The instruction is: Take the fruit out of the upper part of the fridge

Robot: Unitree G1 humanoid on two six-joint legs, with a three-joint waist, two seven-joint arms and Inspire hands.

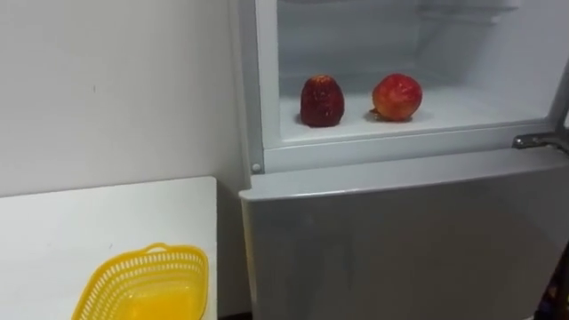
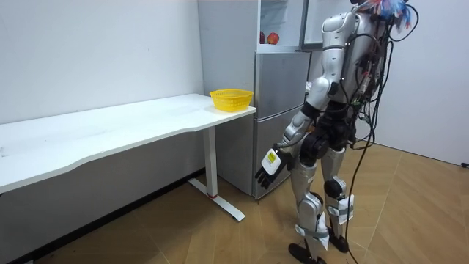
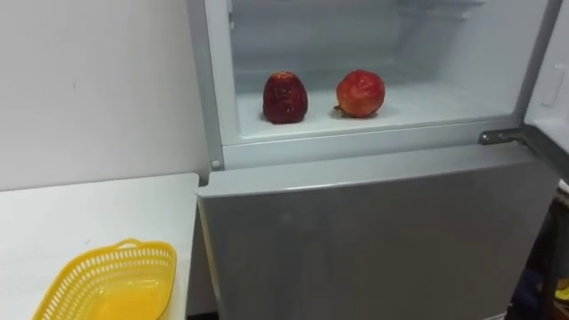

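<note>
The upper fridge compartment (image 1: 462, 111) stands open straight ahead. On its white floor sit a dark red strawberry-shaped fruit (image 1: 322, 101) on the left and a round red fruit (image 1: 396, 96) to its right, a little apart. In the room view I stand upright facing the fridge (image 2: 282, 110). My left hand (image 2: 267, 167) hangs low beside my thigh, fingers relaxed and holding nothing, well below the fruits (image 2: 268, 37).
A yellow plastic basket (image 1: 147, 286) sits empty on the white table's (image 1: 80, 222) corner, left of the fridge. The lower fridge door (image 1: 400, 240) is closed. The open upper door's hinge (image 1: 538, 140) juts out at the right edge.
</note>
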